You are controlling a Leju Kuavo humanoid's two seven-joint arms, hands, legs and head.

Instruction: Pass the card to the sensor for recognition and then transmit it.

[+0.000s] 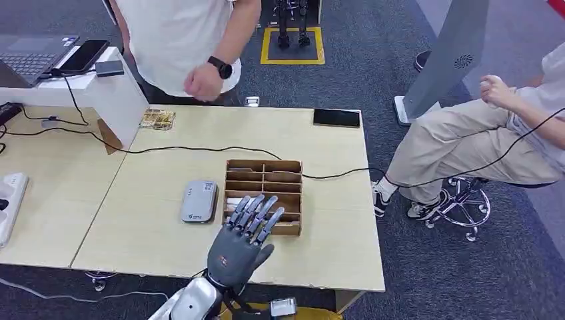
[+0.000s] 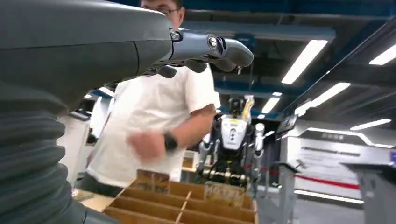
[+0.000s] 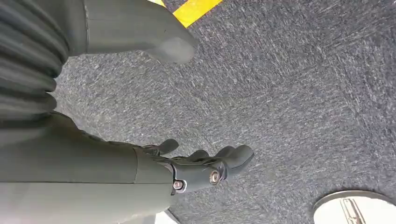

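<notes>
On the light wooden table (image 1: 166,173), the brown wooden box with small compartments (image 1: 264,195) serves as the landmark. Far to the left of this box, at the table's edge, lies a white power strip (image 1: 12,203). A thin black cable (image 1: 180,149) runs across the table behind the box. Just to the left of the box lies the flat grey rounded sensor device (image 1: 199,201), apart from the box. The left hand (image 1: 245,235) hovers over the front part of the box; its fingers (image 1: 256,213) are straight and spread, and they hold nothing. In the left wrist view the same fingers (image 2: 205,46) reach out above the box's dividers (image 2: 187,200). A pale thing, perhaps the card (image 1: 234,201), lies in a front left compartment of the box, partly hidden by the fingers; I cannot tell this for sure. Behind the box stands a person in a white shirt (image 1: 180,40) with a black wrist watch (image 1: 220,67). Behind the box to the right lies a black phone (image 1: 336,118). Far to the right of the box, a second person in beige trousers (image 1: 453,143) sits on a stool. The right hand (image 3: 187,163) hangs over grey carpet (image 3: 289,93), its fingers slightly bent and holding nothing.
</notes>
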